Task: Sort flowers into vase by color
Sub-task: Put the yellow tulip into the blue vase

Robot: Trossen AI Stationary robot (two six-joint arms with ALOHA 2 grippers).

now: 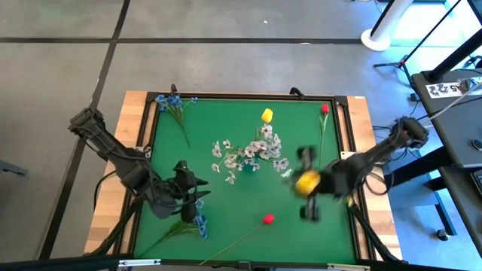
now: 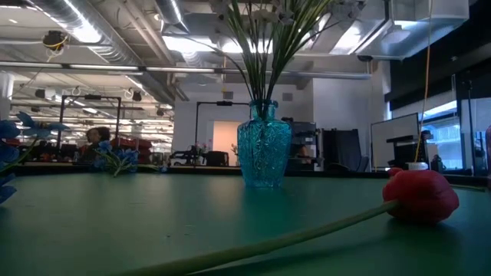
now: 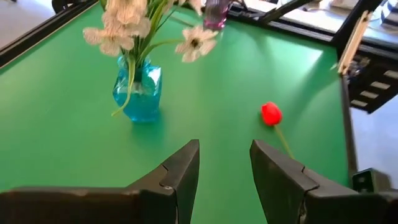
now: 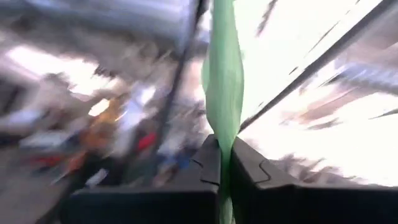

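Right gripper [image 4: 225,163] is pinching a yellow tulip's [image 1: 306,181] smooth green stem; left gripper [image 3: 224,163] is hovering — jaws apart — near the faceted blue glass vase [image 3: 138,91].

From where I stand, no writing, label, brand or number can be read on anything on or around the table.

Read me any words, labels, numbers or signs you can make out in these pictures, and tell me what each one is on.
None can be read.
The black-and-white patterned card on the dark stand beside the table: too small to read.
The vase, flowers and green table: no lettering visible.
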